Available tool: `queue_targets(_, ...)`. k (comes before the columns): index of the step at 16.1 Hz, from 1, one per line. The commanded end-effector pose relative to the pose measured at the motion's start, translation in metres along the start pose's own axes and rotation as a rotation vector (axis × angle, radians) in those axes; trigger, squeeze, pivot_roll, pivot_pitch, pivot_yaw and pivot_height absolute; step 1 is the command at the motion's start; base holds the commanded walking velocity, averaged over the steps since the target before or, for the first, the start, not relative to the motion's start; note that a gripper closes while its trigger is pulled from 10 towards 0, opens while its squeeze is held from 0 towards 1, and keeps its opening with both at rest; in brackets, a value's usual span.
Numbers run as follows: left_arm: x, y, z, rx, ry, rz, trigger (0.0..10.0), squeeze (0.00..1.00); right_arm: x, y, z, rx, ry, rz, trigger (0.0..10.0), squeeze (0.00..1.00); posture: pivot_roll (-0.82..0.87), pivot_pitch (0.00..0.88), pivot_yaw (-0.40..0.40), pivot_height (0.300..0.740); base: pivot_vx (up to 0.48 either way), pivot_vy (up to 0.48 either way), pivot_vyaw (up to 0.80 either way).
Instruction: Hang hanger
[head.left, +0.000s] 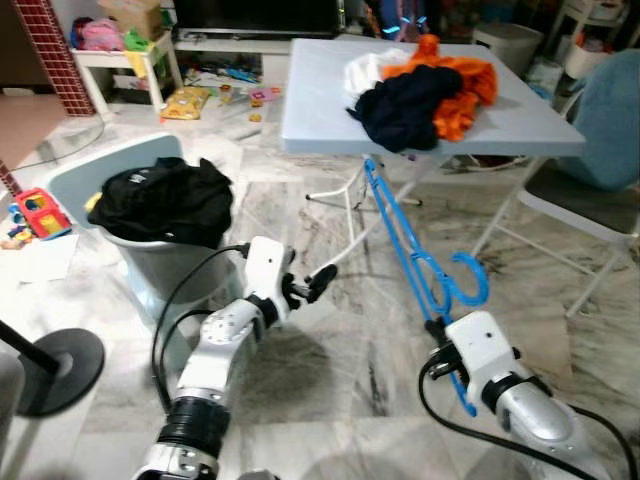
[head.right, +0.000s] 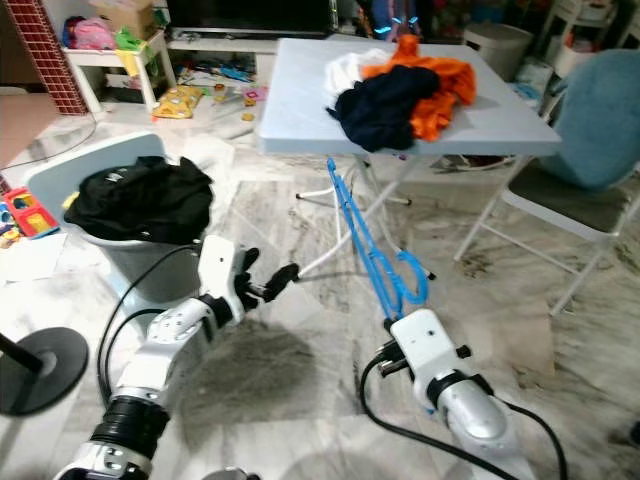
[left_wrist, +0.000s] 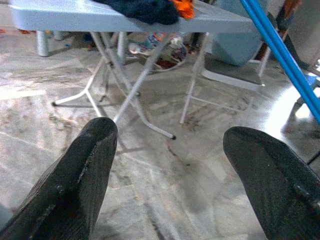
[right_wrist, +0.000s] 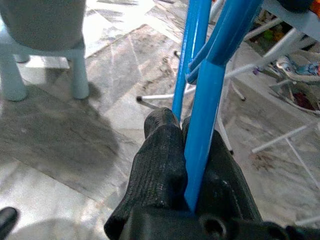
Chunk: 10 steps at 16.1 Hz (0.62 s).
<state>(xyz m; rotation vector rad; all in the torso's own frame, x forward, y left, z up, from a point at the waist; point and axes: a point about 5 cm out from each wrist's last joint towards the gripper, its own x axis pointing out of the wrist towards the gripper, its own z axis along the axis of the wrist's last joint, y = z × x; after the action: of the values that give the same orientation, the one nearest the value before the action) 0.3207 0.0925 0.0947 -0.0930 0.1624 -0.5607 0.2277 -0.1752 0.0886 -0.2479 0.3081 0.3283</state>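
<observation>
Right end effector (right_wrist: 187, 165): clamped on the blue hanger (head.left: 405, 240), the fingers pressed narrow round one blue bar; low on the near right of the scene
Hanger: held off the floor, slanting from the right end effector up and away toward the near edge of the worktop (head.left: 320, 110); its hook (head.left: 470, 283) curls just above the grip; more than one hanger may be bundled, it cannot be told
Left end effector (left_wrist: 165, 165): spread wide, nothing between the fingers; raised at near centre-left, pointed toward the folding legs under the worktop
Worktop load: a dark garment (head.left: 405, 105) and an orange garment (head.left: 455, 85) heaped at its middle
Surroundings: grey basket (head.left: 165, 270) with black clothing (head.left: 165, 200) at left; a chair (head.left: 585, 200) at right
Step in hand: hanger judged as already picked up and being carried; hanging not yet done
Next move: a rail or hook is needed and none is made out here; the hook is likely to need turning free of the grip before it is set over a support
</observation>
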Motion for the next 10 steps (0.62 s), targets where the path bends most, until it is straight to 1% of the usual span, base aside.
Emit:
queue_targets(1, 0.006, -0.0046, 0.0066, 0.004, -0.021, -0.015, 10.0, 0.0, -0.0023, -0.0022, 0.0067, -0.015, -0.03, -0.005, 10.0, 0.0, -0.02, 0.0, -0.014, 0.74, 0.285, 0.326, 0.0)
queue_targets(6, 0.0076, -0.0037, 0.0075, -0.005, -0.026, -0.012, 10.0, 0.0, -0.0018, 0.0011, 0.0093, -0.022, -0.044, 0.01, 10.0, 0.0, -0.02, 0.0, -0.015, 0.74, 0.332, 0.327, 0.0)
queue_targets(10, 0.0089, -0.003, 0.0065, -0.004, -0.022, -0.001, 10.0, 0.0, -0.0022, 0.0073, 0.0164, -0.043, -0.098, 0.048, 10.0, 0.0, -0.02, 0.0, -0.015, 0.74, 0.393, 0.274, 0.0)
